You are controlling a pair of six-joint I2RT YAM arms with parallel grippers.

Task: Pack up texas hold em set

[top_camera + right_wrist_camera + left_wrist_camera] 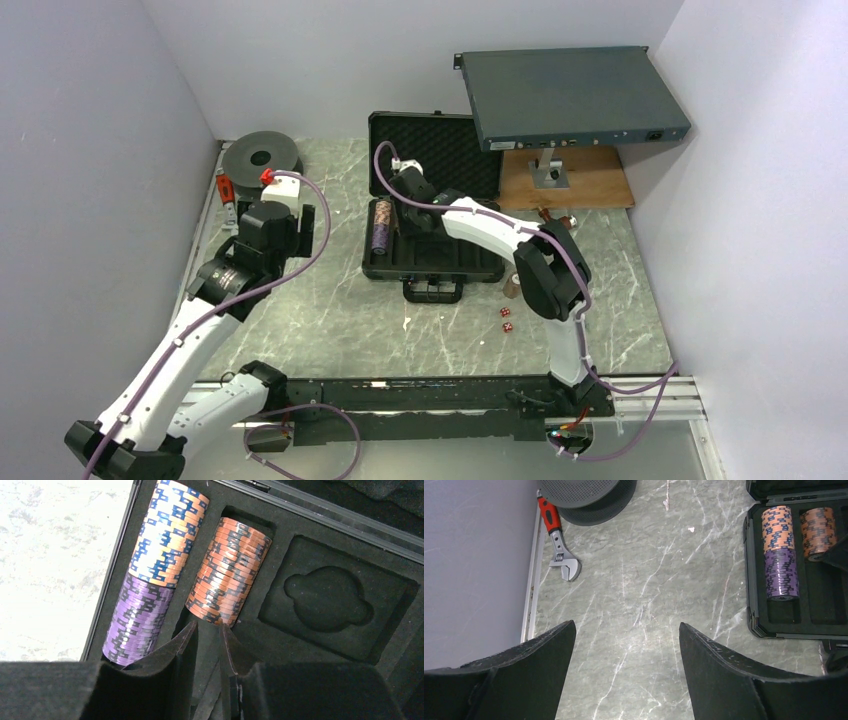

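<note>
The black case (432,268) lies open mid-table, with its egg-crate foam lid (450,150) propped up behind. Its left tray slot holds a brown stack (170,535) end to end with a purple chip stack (140,617). A second brown stack (227,570) lies in the neighbouring slot. My right gripper (209,626) reaches into the tray (400,205), its tips just at the near end of that second stack. Its jaws stand narrowly open with nothing between them. Two red dice (505,318) rest on the table near the case's handle. My left gripper (627,624) hovers open over bare table left of the case.
A dark round spool (262,155) sits at the back left, with a red-handled wrench (560,545) beside the wall. A large grey rack box (570,95) stands raised over a wooden board (565,180) at the back right.
</note>
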